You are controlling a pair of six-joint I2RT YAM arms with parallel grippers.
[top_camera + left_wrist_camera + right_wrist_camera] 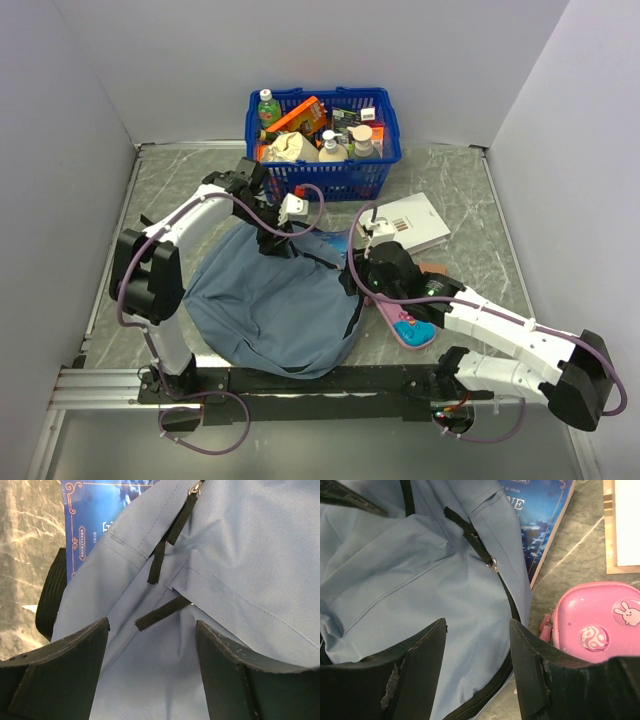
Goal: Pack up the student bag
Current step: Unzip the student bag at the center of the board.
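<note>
The grey-blue student bag lies flat on the table between my arms. My left gripper is open just over its far top edge; in the left wrist view the bag fabric with black zip pulls fills the gap between my fingers. My right gripper is open over the bag's right edge; the right wrist view shows the bag's dark zip between the fingers. A blue book lies partly under the bag. A pink pencil case lies just right of the bag.
A blue plastic basket full of bottles and packets stands at the back. A white book lies right of the basket's front. The pink pencil case lies under my right arm. Grey walls close in the table on both sides.
</note>
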